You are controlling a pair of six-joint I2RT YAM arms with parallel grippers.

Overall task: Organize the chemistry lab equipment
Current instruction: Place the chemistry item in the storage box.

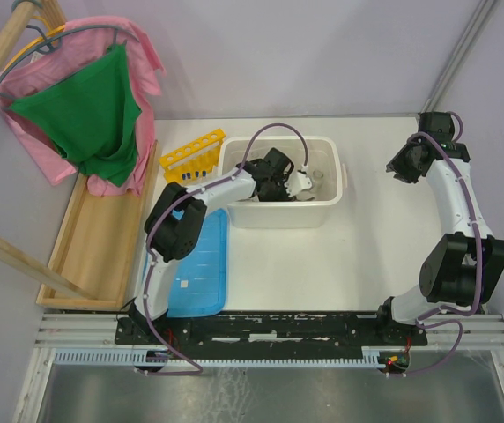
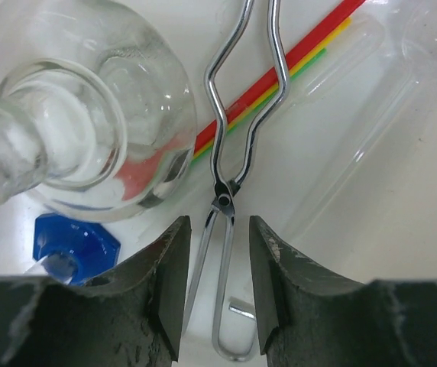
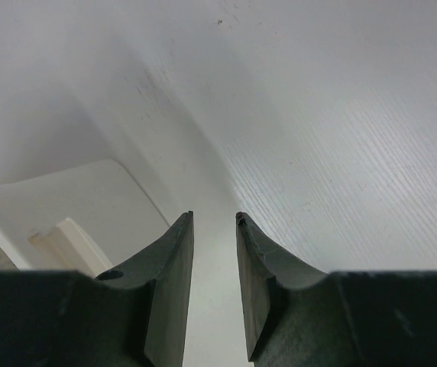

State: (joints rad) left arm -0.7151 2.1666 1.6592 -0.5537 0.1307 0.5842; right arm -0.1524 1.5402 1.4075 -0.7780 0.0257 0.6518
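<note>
A: Item 1, left gripper (image 2: 220, 229)?
B: Down inside the white tub (image 1: 333, 204), jaws apart, straddling the metal tongs (image 2: 222, 197) at their pivot (nothing pinched now). I judge it has just set the tongs down. 1 glass flask (image 2: 81, 115) lies just beside.
A: Item 2, right gripper (image 3: 214, 229)?
B: Jaws parted, empty, over the table (image 3: 341, 153), well apart from the tub; probably parked to leave room. Yellow rack (image 1: 195, 154) stands beside the tub.

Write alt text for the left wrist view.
The left gripper, jaws open, straddles the metal tongs near their pivot. A clear glass flask and a blue cap lie at left; red, yellow and green rods cross under the tongs.
</note>
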